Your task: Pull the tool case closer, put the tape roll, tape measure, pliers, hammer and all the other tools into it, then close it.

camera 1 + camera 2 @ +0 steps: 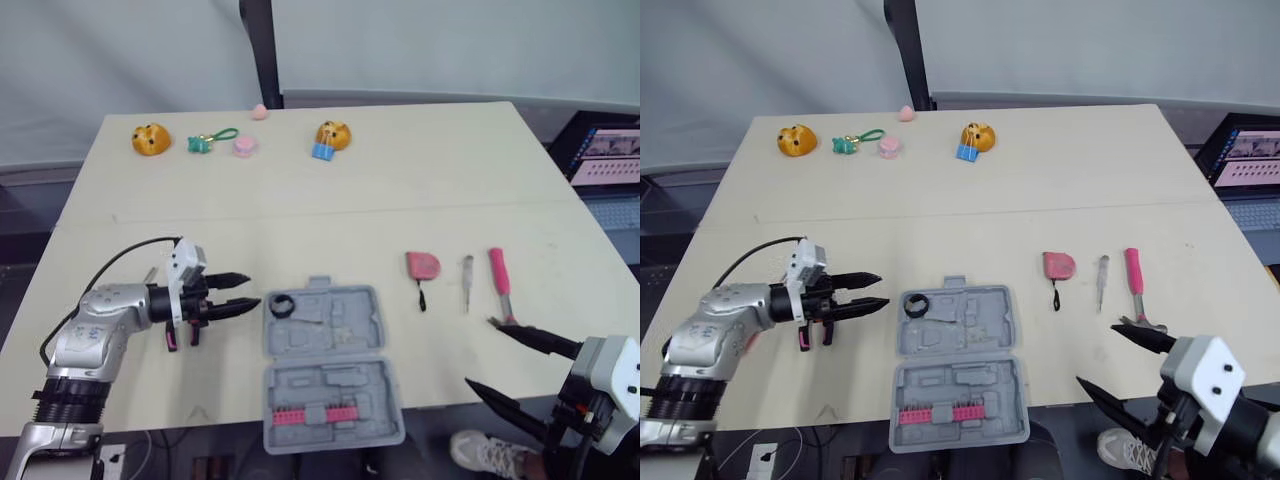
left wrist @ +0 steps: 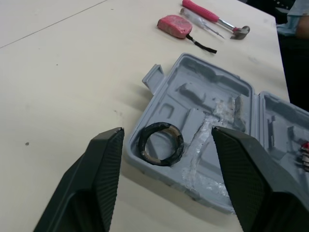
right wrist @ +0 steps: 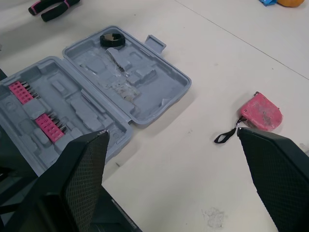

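grey plastic tool case (image 1: 325, 365) lies open flat at the table's near edge with only the black tape roll (image 1: 281, 305) seated in the far-left corner of its far half, so by my reading the pink tape measure (image 1: 422, 265), screwdriver (image 1: 467, 280) and pink-handled hammer (image 1: 499, 280) in a row to its right, and the pliers (image 1: 172, 338) to its left, are left to pack before closing. the left gripper (image 1: 252, 290) hovers empty just left of the case, fingers moderately parted, while the right gripper (image 1: 480, 351) is spread wide and empty near the hammer's head. no brand or writing is readable on case or tools
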`<state>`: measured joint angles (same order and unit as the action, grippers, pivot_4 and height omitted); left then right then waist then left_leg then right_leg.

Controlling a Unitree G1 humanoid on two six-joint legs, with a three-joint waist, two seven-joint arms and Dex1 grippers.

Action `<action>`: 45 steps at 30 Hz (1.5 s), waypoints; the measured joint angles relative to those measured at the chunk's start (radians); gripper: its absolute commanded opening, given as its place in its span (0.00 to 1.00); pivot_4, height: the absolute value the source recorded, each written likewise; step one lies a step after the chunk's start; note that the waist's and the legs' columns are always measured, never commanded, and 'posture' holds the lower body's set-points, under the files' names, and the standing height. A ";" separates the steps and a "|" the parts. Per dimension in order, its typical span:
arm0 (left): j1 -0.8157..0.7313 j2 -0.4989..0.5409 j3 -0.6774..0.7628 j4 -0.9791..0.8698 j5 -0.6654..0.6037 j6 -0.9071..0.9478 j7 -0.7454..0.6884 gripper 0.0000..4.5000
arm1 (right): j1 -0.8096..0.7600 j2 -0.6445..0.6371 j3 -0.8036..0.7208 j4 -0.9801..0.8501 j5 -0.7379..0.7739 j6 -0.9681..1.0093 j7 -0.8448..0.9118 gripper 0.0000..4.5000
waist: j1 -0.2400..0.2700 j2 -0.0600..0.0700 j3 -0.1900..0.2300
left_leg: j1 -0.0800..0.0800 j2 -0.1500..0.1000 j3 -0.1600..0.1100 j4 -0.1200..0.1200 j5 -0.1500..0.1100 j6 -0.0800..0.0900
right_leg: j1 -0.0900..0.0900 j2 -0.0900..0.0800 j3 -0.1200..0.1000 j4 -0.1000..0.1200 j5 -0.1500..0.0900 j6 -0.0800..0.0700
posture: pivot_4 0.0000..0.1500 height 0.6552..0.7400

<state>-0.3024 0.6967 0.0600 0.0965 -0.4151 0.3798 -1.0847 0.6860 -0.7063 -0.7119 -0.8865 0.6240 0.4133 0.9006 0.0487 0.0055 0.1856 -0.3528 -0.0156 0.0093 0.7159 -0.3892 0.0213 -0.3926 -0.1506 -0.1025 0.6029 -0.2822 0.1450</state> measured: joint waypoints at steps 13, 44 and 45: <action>-0.006 -0.066 -0.047 0.042 0.051 -0.084 0.005 0.42 | -0.036 0.000 0.006 0.000 -0.002 0.008 -0.002 1.00 | 0.000 0.000 0.000 | 0.000 0.000 0.000 0.000 0.000 0.000 | 0.000 0.000 0.000 0.000 0.000 0.000 | 1.00 0.71; -0.072 -0.207 -0.148 0.195 0.219 -0.233 0.104 0.42 | -0.038 0.001 0.006 -0.012 -0.001 0.029 -0.021 1.00 | 0.001 0.000 0.000 | 0.000 0.000 0.000 0.000 0.000 0.000 | 0.000 0.000 0.000 0.001 0.000 0.000 | 1.00 0.71; -0.069 -0.207 -0.149 0.195 0.224 -0.241 0.108 0.42 | -0.037 0.001 0.006 -0.012 -0.001 0.030 -0.021 1.00 | 0.001 0.000 0.000 | 0.000 0.000 0.000 0.000 0.000 0.000 | 0.000 0.000 0.000 0.001 0.000 0.000 | 1.00 0.71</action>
<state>-0.3718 0.4893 -0.0891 0.2920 -0.1911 0.1387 -0.9767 0.6487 -0.7057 -0.7055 -0.8989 0.6234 0.4432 0.8797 0.0495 0.0055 0.1855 -0.3527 -0.0156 0.0095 0.7161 -0.3893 0.0217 -0.3925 -0.1506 -0.1028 0.6035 -0.2822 0.1451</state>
